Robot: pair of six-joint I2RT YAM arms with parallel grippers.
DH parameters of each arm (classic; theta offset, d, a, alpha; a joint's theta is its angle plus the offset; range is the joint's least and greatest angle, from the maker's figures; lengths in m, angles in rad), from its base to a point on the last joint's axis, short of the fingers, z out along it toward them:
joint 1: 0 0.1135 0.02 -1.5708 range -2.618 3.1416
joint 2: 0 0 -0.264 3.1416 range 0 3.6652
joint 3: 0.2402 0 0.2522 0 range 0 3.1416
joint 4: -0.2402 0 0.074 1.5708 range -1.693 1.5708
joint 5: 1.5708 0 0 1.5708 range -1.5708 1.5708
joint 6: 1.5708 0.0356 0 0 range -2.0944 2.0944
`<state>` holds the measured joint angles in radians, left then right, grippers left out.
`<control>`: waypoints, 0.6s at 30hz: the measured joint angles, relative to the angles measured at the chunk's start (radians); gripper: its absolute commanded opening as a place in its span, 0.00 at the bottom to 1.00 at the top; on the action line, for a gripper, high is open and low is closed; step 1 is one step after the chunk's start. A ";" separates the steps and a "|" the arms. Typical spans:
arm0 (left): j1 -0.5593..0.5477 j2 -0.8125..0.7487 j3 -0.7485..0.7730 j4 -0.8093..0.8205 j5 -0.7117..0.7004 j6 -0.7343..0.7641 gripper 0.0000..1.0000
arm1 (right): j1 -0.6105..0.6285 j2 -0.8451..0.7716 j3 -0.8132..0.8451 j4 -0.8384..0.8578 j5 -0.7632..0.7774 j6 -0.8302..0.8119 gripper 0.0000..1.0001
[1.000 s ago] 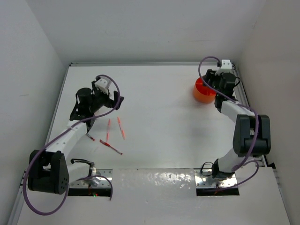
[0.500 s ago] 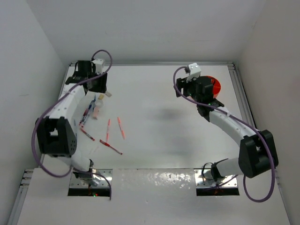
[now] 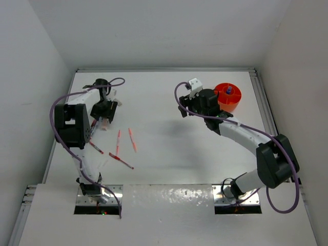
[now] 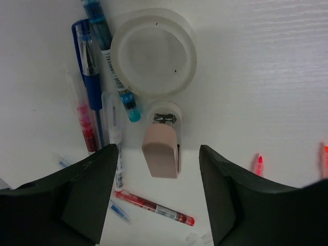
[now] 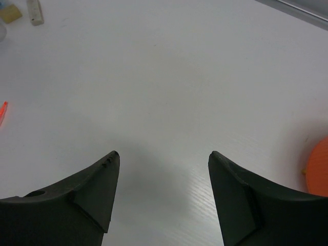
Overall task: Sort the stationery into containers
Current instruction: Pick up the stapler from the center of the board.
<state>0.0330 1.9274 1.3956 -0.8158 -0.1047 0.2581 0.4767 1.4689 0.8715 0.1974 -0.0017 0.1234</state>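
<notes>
In the left wrist view my left gripper (image 4: 158, 149) is open, its jaws on either side of a small beige block (image 4: 161, 159) lying on the table. Around the block lie a white round object (image 4: 154, 54), two blue pens (image 4: 91, 77), a pink pen (image 4: 84, 120), a white pen (image 4: 114, 141) and a red pen (image 4: 154, 207). From above, the left gripper (image 3: 104, 111) is over this cluster at the far left. My right gripper (image 3: 185, 108) is open and empty over bare table (image 5: 164, 77), left of the orange tub (image 3: 227, 101), which holds a blue-topped item (image 3: 229, 91).
Thin red pens lie loose left of centre: two (image 3: 118, 142) (image 3: 132, 139) side by side, one (image 3: 121, 160) nearer me, one (image 3: 96, 147) at the left. White walls enclose the table. The tub's edge (image 5: 319, 166) shows at the right of the right wrist view.
The left gripper came from the back-left corner down over the beige block. The right gripper swung left off the tub, uncovering it and the blue-topped item inside.
</notes>
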 measured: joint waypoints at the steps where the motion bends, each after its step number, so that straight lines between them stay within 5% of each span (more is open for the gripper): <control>1: 0.001 0.012 0.003 0.002 -0.003 -0.001 0.59 | 0.003 0.000 0.000 -0.001 0.000 0.000 0.69; 11: 0.002 0.054 -0.012 0.030 0.019 -0.001 0.28 | 0.013 -0.002 -0.004 -0.020 0.024 -0.016 0.69; 15: 0.002 0.049 -0.021 0.030 0.040 -0.003 0.00 | 0.018 -0.002 -0.003 -0.025 0.029 -0.027 0.70; 18: 0.002 0.048 -0.021 0.023 0.060 -0.004 0.00 | 0.024 -0.002 -0.003 -0.033 0.029 -0.042 0.70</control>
<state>0.0353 1.9751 1.3746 -0.7933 -0.0448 0.2543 0.5007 1.4670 0.8680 0.1646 0.0277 0.0818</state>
